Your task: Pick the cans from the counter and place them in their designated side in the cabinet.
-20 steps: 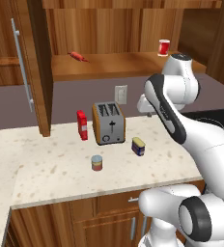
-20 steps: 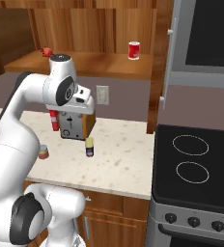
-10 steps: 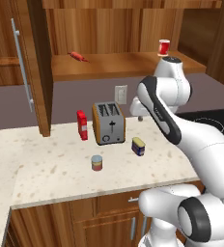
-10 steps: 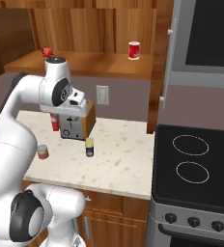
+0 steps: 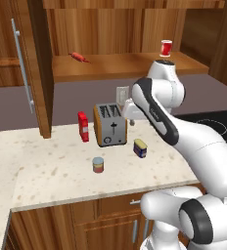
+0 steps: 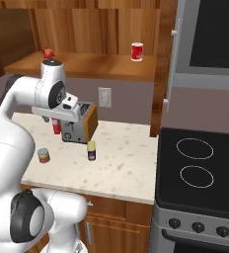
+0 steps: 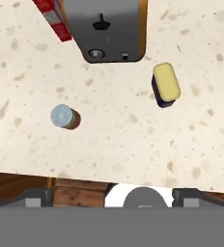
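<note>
- pincer (image 5: 126, 108) spread wide, holds nothing, up in front of the toaster (image 5: 110, 125), looking down on the counter (image 7: 133, 140)
- round can (image 7: 64, 116) and blue can (image 7: 165, 84) both on the counter in front of the toaster, well apart
- red carton (image 5: 83, 126) upright just left of the toaster
- cabinet (image 5: 135, 66) shelf: red cup (image 5: 166, 48) on the right, small red item (image 5: 79, 57) on the left; door (image 5: 25, 63) open

2 cans (image 7: 65, 116) upright on counter (image 7: 133, 140)
</note>
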